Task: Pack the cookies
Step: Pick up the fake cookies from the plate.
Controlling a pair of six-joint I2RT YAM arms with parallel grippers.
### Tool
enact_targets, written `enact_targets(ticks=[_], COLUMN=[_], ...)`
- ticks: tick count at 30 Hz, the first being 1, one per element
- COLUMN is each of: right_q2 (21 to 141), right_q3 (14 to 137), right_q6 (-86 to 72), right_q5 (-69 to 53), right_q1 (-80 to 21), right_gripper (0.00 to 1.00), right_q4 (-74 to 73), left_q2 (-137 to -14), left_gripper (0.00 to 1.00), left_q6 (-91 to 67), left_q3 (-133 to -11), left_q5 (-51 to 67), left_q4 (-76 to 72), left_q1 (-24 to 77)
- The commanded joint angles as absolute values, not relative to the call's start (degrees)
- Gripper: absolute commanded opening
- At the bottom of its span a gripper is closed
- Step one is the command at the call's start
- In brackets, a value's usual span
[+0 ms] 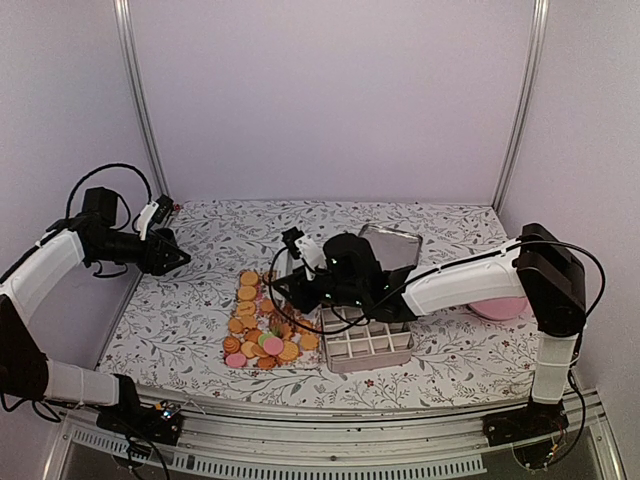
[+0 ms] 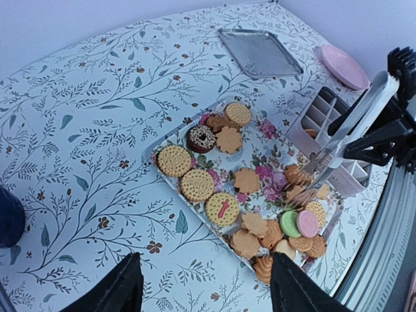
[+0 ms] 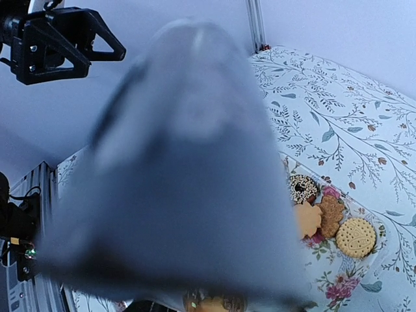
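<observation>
Cookies [image 2: 222,209]: heaped close at the tips of my tongs [image 2: 354,127].
Right tool [image 2: 390,107]: pinching the tongs.
Left tool [image 2: 205,260]: spread.
Risk: the tips may catch two, or crack one.

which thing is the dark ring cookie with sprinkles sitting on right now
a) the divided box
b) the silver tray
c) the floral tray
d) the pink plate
c: the dark sprinkled ring cookie lies on the floral tray with the other cookies, well apart from the divided box, the pink plate and the silver tray.
</observation>
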State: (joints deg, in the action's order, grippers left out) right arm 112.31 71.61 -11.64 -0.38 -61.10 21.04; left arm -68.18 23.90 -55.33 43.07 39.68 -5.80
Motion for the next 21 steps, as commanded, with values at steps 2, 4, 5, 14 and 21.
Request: enact_targets(ticks=[2, 4, 5, 14, 21], right_q2=[113.40, 112.28, 111.64, 108.79, 104.46], right_q3=[70.67, 70.39, 70.20, 70.03, 67.11], right_q6=[-12.96, -14.28, -14.88, -16.48, -14.48], right_q5=[-2.00, -3.59, -4.23, -5.60, -2.20], right_q1=[-60.97, -60.95, -60.97, -60.91, -59.24], right_gripper=[0.25, 0.15, 0.10, 0.00, 0.00], right_q4=[19.41, 20.73, 21.62, 24.35, 23.91], left_q2=[-68.03, -68.11, -68.11, -67.76, -67.98], left_gripper=[0.67, 0.67, 0.67, 0.68, 0.67], left_q6=[23.65, 23.73, 23.69, 23.90, 23.85], left_q3=[-55.11, -55.03, -54.94, -54.95, -55.26], left_q5=[43.73, 43.69, 43.75, 43.67, 43.67], left_q4=[38.76, 38.76, 38.76, 38.76, 38.76], left_q1=[-6.23, -6.24, -6.24, -6.24, -6.24])
